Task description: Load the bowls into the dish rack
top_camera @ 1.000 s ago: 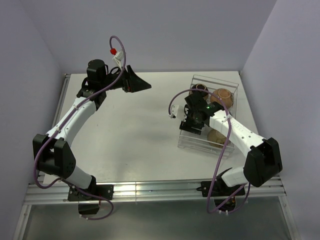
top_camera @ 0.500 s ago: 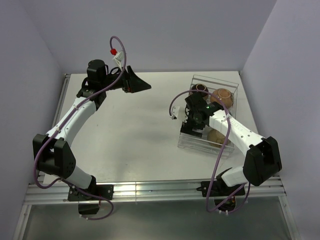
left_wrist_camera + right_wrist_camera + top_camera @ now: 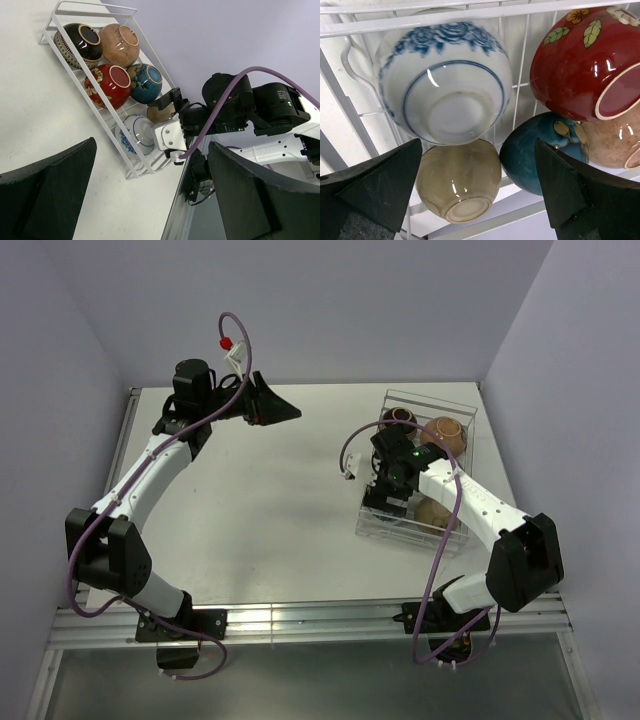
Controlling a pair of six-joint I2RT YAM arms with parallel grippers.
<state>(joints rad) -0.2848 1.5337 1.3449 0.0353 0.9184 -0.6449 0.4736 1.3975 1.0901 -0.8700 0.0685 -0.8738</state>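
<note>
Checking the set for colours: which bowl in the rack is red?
The red bowl painted with leaves and flowers, beside the teal bowl; no other bowl in the dish rack is red.

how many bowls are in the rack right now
6, all in the dish rack: black bowl and tan bowl at the far end, red bowl and blue bowl mid-rack, blue-patterned white bowl and cream bowl at the near end.

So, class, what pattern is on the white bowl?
Blue flowers and rings on the white bowl; right wrist view.
</note>
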